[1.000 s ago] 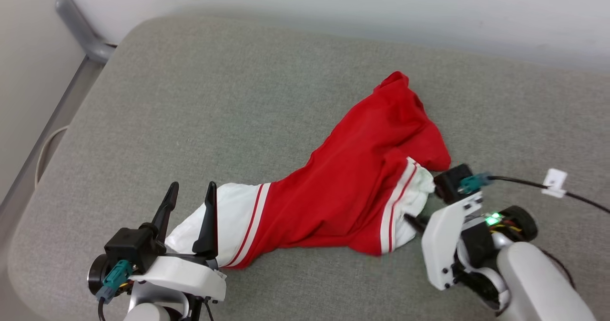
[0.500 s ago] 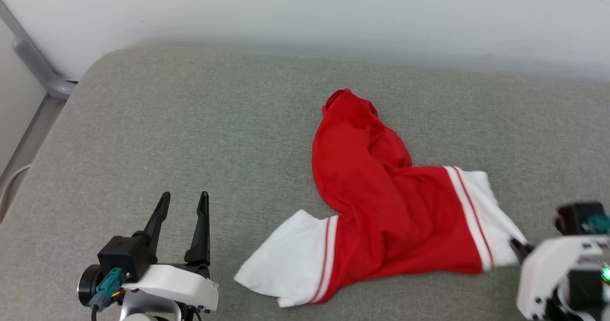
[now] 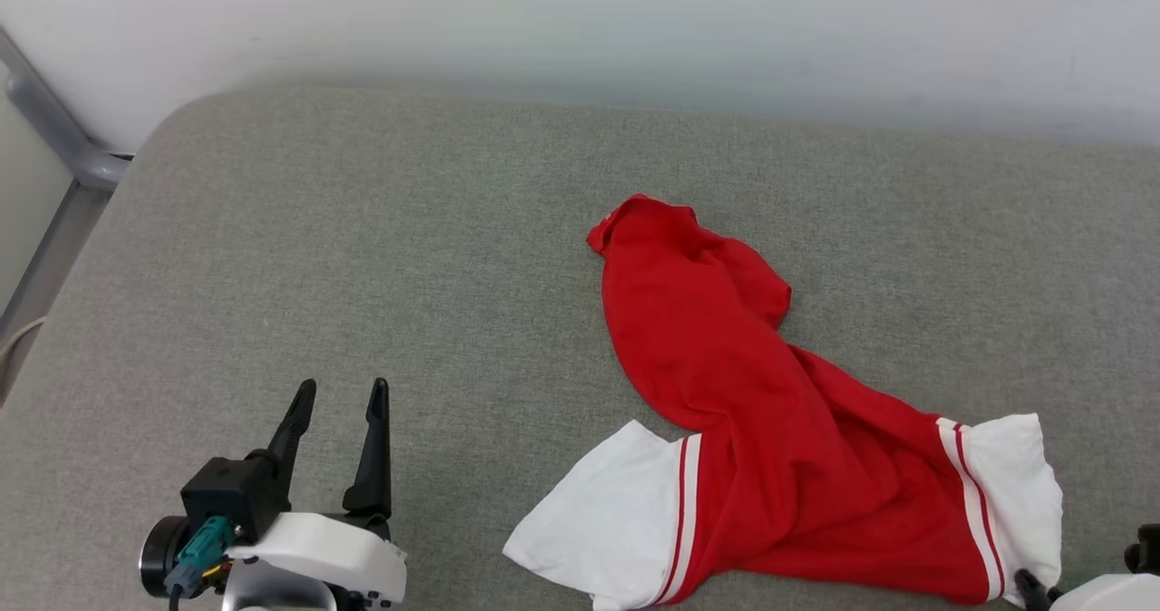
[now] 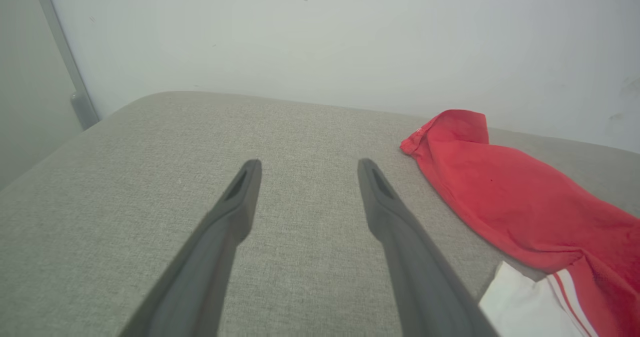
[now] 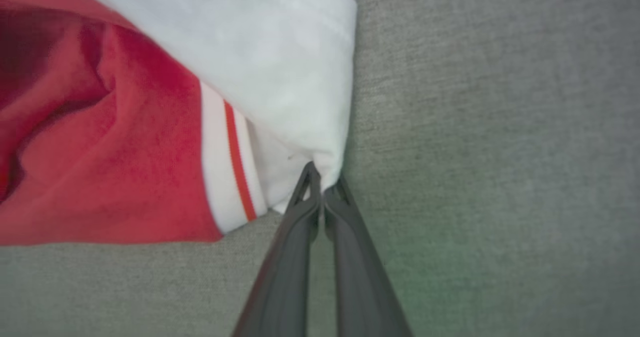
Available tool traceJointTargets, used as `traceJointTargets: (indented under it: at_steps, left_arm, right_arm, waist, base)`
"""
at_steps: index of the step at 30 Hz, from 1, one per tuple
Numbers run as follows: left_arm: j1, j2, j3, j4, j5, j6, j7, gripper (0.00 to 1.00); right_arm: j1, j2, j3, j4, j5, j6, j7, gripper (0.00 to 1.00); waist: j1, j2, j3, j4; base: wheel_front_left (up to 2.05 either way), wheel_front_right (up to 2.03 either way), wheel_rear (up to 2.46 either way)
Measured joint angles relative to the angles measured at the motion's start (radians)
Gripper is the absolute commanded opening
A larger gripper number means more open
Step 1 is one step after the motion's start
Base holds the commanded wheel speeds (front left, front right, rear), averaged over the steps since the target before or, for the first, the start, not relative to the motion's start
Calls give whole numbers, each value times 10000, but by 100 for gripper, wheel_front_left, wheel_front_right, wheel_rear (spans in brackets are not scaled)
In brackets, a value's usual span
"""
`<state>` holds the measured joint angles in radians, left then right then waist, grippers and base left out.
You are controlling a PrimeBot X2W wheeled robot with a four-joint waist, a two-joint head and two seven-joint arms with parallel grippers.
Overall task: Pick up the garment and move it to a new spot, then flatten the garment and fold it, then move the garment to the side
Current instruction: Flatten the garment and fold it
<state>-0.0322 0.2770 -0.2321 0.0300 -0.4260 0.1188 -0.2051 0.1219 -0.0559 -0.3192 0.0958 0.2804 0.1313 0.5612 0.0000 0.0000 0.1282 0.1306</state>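
Head, left wrist and right wrist views of a two-armed robot at a grey padded bench [image 3: 362, 230] that stands against a pale wall [image 3: 580, 13].

The garment [image 3: 770, 466], a red jersey with white sleeves and red-and-white striped trim, lies crumpled on the right half of the bench. Its red body runs as a twisted band from a bunched end near the middle of the bench down toward the near right corner. No lettering or number is visible on the exposed cloth.

The left-hand sleeve [image 3: 607, 538] lies spread flat at the near edge. The right-hand sleeve [image 3: 1015, 484] lies toward the near right corner, with striped trim where it joins the red cloth.

The right gripper [image 5: 325, 177] has its two dark fingers pressed together on the outer corner of the right-hand sleeve, and the white cloth is gathered to a point between the tips.

The left gripper [image 3: 343, 384] stands over bare fabric at the near left of the bench, well apart from the garment. Its fingers are spread, with nothing between them, and point toward the wall.

A grey metal rail [image 3: 54, 130] runs beside the far left corner of the bench.
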Motion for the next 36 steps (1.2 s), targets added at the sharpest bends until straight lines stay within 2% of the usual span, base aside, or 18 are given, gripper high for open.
traceJointTargets:
  at_steps: [5,12,18,20,21,24,31,36]
  left_arm:
    - [108,13,-90,86,0,58,88,100]
    - [443,94,-127,140,-10,169,194,100]
    - [677,165,-219,104,-117,253,727,100]
    - [687,236,-238,54,-330,219,1116,100]
    - [634,276,-485,-121,-545,65,1885,100]
    - [472,351,-767,-291,-809,-167,2792,100]
    - [84,633,-1701,-33,-1177,-738,5106,100]
    - [-288,917,-2247,355,-1206,-1112,6272,100]
  right_arm:
    - [-173,44,176,209,236,-2,-1488,100]
    - [-144,46,679,-445,-90,-2,-3747,100]
    - [-60,46,1149,-1358,-447,-2,-4660,100]
    - [55,46,1338,-1643,-554,-2,-4817,100]
    - [136,46,1615,-2080,-637,-2,-4915,100]
    - [315,50,1900,-2535,-658,-2,-4903,100]
    - [511,48,2314,-3173,-763,-2,-4830,100]
    - [489,48,2525,-3409,-775,-2,-4859,100]
  waist:
    - [0,0,-295,54]
    - [0,0,-826,70]
    - [-1,0,-1285,-35]
    - [-1,0,-1376,-114]
    - [0,0,-1442,-261]
    - [-1,0,-1454,-438]
    - [-1,0,-1294,-940]
    - [0,0,-935,-1292]
  base:
    - [0,0,0]
    - [0,0,0]
    - [0,0,0]
    - [0,0,0]
    - [0,0,0]
    - [0,0,0]
    - [0,0,0]
    - [0,0,0]
